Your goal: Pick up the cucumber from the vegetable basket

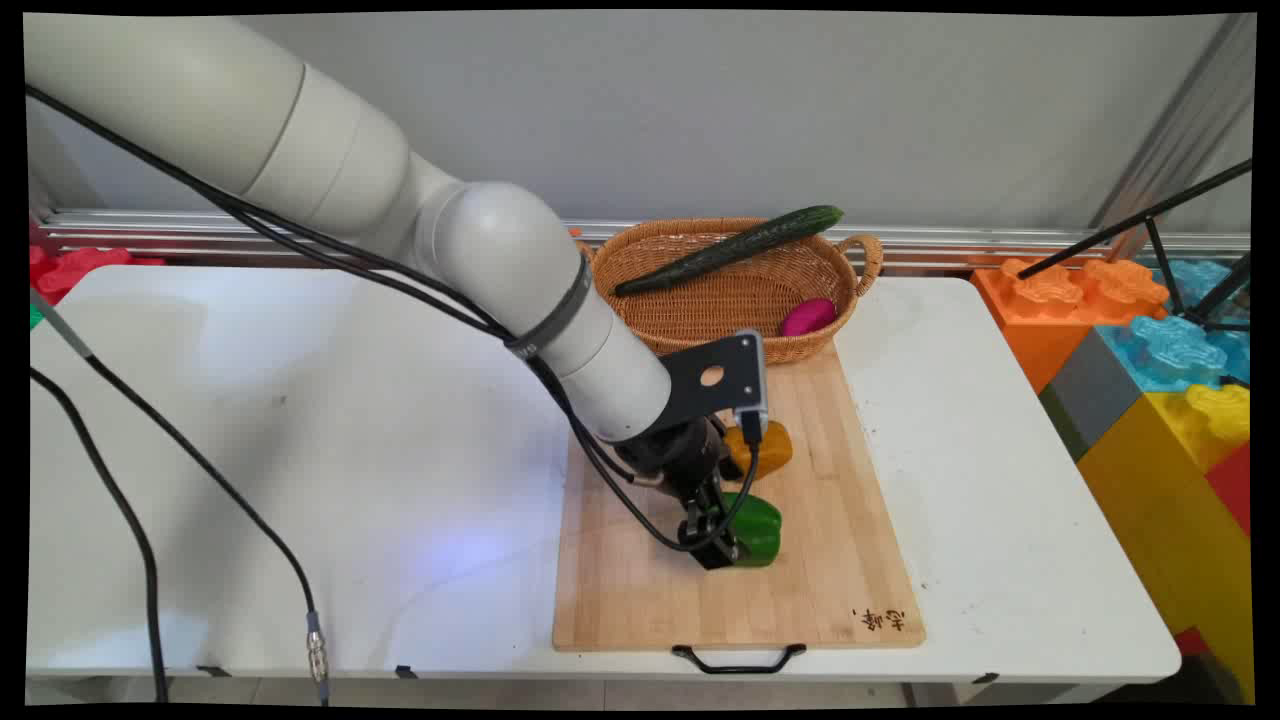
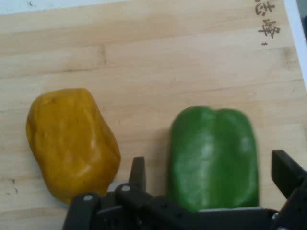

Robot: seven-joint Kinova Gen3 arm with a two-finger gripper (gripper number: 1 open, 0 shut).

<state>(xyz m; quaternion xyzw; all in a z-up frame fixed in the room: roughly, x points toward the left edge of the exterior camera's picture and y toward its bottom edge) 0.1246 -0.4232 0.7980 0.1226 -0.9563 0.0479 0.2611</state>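
Jaws [image 2: 211,184] released, straddling the green pepper [image 2: 213,158] on the board [image 1: 850,560]; not touching it, as far as the hand view shows. To grip well: keep the pepper centred and close across its narrow width, clear of the yellow pepper [image 2: 72,141] just beside. Arm reaches in from upper left, wrist angled down over the board.

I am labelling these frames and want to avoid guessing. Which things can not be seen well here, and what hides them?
- Orange pepper: main view, the left part is behind the camera bracket and cable.
- Green pepper: main view, the gripper covers its left side; hand view, the linkage cuts its lower end.
- Contact between fingers and green pepper: neither view settles it.
- Pink item in the basket: partly hidden by the basket's wall.
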